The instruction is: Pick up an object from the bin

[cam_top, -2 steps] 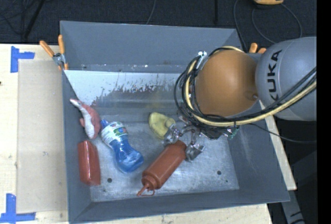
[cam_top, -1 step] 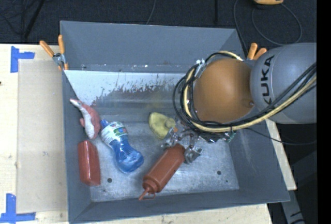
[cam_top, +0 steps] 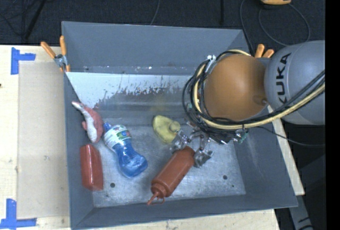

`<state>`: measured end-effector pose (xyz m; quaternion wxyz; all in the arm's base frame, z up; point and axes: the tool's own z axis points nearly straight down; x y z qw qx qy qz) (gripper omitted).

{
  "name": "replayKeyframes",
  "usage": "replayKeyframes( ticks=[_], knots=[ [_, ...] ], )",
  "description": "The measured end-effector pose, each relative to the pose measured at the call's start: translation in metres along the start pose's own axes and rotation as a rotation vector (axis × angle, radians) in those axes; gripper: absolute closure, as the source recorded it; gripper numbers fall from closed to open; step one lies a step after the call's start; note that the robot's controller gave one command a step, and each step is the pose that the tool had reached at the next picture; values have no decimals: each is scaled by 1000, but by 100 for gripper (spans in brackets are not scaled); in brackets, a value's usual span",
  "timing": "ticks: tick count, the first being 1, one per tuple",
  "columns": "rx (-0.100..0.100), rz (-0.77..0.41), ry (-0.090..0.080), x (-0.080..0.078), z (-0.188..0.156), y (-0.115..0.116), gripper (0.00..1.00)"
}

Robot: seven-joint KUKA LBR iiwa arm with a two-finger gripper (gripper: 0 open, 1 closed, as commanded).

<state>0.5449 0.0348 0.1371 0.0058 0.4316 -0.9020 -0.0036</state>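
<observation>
My gripper (cam_top: pixel 193 149) hangs low over the middle right of the bin, under the orange wrist cover. It is open, with one metal finger on each side of the broad end of a red-brown squeeze bottle (cam_top: pixel 171 172). That bottle lies on the bin floor, its nozzle pointing to the lower left. A yellow lumpy thing (cam_top: pixel 165 128) lies just to the left of the gripper, close to its left finger.
A blue plastic bottle with a white label (cam_top: pixel 124 152) lies left of centre. A pink and white toy (cam_top: pixel 92 121) and a red flat bar (cam_top: pixel 91 166) lie near the left wall. The arm and its cables cover the bin's right part.
</observation>
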Motion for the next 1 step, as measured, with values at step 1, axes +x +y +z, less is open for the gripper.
replayKeyframes(
  ticks=[1],
  knots=[
    [8,-10,-7,0,-72,-17,100]
  ],
)
